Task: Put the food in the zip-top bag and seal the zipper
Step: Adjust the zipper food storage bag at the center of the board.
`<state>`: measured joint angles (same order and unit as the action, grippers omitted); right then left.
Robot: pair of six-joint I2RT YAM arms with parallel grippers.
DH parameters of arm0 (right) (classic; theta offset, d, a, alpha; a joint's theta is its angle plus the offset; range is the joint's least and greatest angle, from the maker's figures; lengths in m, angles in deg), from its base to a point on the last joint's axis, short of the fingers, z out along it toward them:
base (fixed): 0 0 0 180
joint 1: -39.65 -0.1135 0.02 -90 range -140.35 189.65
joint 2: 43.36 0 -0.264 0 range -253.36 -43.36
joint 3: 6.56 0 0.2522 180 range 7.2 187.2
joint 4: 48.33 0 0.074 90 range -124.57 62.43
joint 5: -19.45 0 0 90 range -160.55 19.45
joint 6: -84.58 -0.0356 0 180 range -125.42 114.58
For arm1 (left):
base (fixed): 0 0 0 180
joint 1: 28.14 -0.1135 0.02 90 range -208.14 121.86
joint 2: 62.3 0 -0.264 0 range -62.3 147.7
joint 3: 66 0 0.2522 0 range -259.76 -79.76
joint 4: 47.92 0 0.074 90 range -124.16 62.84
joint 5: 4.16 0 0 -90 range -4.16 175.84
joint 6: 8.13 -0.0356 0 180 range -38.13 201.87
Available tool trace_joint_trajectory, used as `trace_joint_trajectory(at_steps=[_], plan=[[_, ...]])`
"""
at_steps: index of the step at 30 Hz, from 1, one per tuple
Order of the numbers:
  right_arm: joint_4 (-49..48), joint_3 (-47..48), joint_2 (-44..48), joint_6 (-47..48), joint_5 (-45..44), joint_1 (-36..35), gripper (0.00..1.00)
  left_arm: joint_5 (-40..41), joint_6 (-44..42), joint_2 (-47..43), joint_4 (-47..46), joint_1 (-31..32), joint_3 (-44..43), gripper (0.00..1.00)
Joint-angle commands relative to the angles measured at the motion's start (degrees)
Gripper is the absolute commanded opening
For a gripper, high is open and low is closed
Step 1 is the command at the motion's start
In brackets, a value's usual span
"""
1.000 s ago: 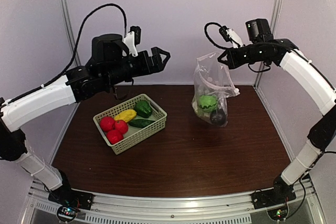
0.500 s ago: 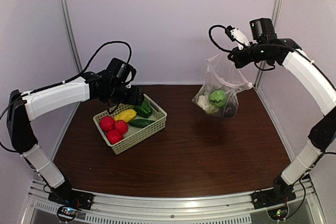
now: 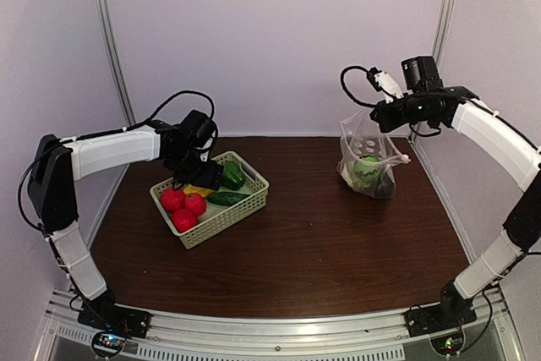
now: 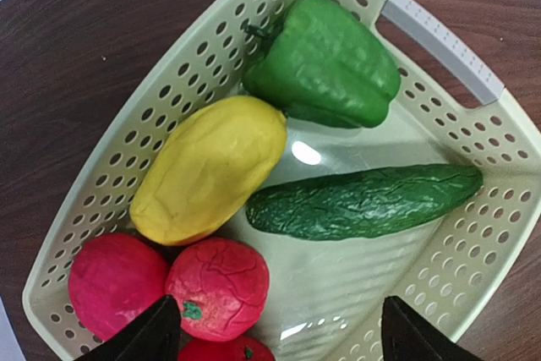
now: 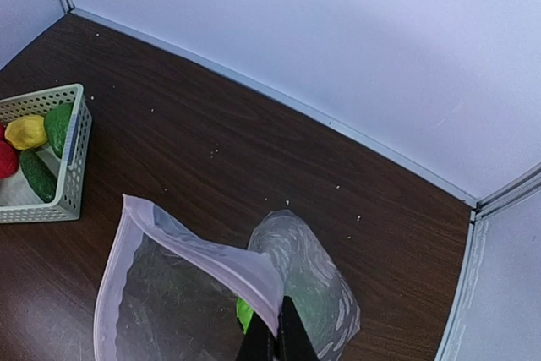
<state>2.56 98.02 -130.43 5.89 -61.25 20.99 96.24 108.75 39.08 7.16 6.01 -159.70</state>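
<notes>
The food lies partly in the pale green basket (image 3: 221, 224): three red fruits (image 4: 220, 285), a yellow piece (image 4: 211, 166), a green pepper (image 4: 325, 61) and a dark green cucumber (image 4: 363, 200). My left gripper (image 3: 197, 177) hovers open just above them, its fingertips (image 4: 156, 336) straddling a red fruit and bare basket floor. The zip-top bag (image 3: 368, 158) hangs at the back right, with a green piece (image 3: 368, 166) and a dark piece (image 3: 385, 183) inside. My right gripper (image 3: 380, 112) is shut on the bag's mouth edge, where the zipper (image 5: 194, 247) runs. The mouth gapes open.
The basket has a grey handle (image 4: 444, 35) on its far side. The back wall (image 3: 270, 40) and metal frame posts (image 3: 441, 14) stand close behind the bag. Dark wooden table (image 3: 321, 251) lies between basket and bag.
My left arm has dropped from high above the table down onto the basket. The right gripper has carried the bag a little to the right and lower.
</notes>
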Motion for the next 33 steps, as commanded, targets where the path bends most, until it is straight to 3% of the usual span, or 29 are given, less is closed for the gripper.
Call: trace_joint_trajectory(at_steps=[1,12,23,33], plan=[[-6.59,-6.44,3.25,-3.28,4.93,-1.34,0.0,2.08,0.02,-0.4,4.69,-0.31,0.65,0.84],[-11.31,-13.72,5.37,-3.74,9.48,-2.09,0.0,2.36,-0.17,2.03,4.74,-0.45,4.06,0.84],[-11.71,-15.07,6.24,-4.1,10.82,-2.19,0.0,4.57,-0.24,5.64,3.25,-1.71,4.73,0.83],[-11.77,-16.03,7.32,-4.35,10.47,-2.22,0.0,7.53,-0.59,9.36,1.74,-2.07,4.43,0.66]])
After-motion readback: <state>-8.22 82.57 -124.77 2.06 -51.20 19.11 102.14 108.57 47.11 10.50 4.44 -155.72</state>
